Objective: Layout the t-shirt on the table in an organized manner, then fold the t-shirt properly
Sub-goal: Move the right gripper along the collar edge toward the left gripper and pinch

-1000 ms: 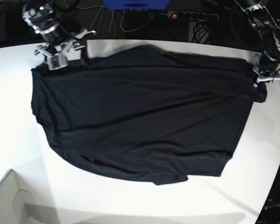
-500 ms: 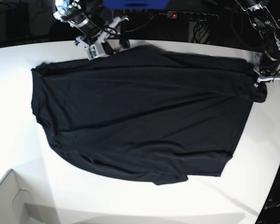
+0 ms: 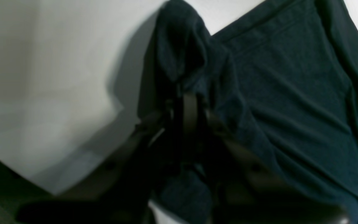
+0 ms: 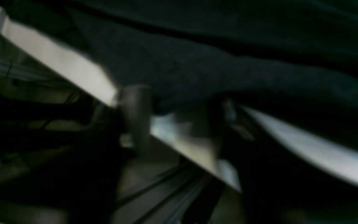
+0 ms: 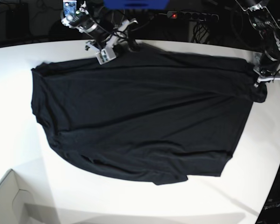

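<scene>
I judge layout nearly done, folding untouched: t-shirt (image 5: 140, 112) spread on table (image 5: 18, 130), left gripper (image 5: 260, 80) pinching its corner, right gripper (image 5: 113, 50) jaws partly open, any closing motion unclear.

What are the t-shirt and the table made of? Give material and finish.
The t-shirt: thin, soft knit, probably cotton jersey, matte black; it drapes in shallow wrinkles, and the left wrist view shows a fine weave. The table: smooth, matte white surface, likely laminate or painted board; core not visible.

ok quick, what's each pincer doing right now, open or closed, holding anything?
Left pincer: shut on the t-shirt, pinching a bunched corner.
Right pincer: at the shirt's far edge; partly open, whether it's moving is unclear.
</scene>
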Available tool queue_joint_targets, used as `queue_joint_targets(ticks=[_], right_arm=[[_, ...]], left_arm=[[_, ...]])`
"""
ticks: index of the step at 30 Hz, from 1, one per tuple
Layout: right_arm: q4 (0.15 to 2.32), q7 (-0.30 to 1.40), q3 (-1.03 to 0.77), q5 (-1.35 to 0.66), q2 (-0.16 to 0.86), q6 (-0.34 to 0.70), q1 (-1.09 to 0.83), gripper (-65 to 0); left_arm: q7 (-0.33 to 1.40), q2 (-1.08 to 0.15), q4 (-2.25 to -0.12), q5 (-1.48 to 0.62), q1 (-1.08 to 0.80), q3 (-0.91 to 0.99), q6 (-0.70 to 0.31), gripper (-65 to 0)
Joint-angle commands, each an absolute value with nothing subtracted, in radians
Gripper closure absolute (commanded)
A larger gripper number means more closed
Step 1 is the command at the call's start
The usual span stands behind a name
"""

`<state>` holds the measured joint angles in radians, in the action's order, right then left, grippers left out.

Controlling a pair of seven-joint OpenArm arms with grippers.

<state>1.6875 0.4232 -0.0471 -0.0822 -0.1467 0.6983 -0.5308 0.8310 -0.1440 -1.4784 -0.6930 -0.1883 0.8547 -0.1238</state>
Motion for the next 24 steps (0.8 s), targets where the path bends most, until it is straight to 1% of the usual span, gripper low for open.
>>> queue_joint_targets(ticks=[1,2,4,8,17,24], right_arm=[[1.699,0.421,-0.038,-0.081,-0.147,0.698,-0.538,-13.5],[1.699,0.421,-0.035,-0.081,-0.147,0.698,-0.538,-8.3],[1.699,0.421,-0.038,-0.079,-0.147,0.698,-0.536,0.0],[1.728,0.42,-0.053,-0.081,-0.145,0.698,-0.536,0.0],[1.971,0.421,-0.053,-0.085,-0.143,0.698,-0.587,0.0],[2.0,0.421,-0.053,-0.085,-0.143,0.698,-0.582,0.0]], left_arm=[[0.817,-0.159,-1.497,-0.705,-0.185,0.858,-0.127,-0.1],[0.817,-0.159,-1.497,-0.705,-0.185,0.858,-0.127,-0.1],[0.817,-0.159,-1.497,-0.705,-0.185,0.858,-0.127,-0.1],[0.817,-0.159,-1.497,-0.705,-0.185,0.858,-0.127,-0.1],[0.817,-0.159,-1.511,-0.705,-0.209,0.865,-0.127,-0.1],[0.817,-0.159,-1.554,-0.705,-0.226,0.866,-0.127,-0.1]])
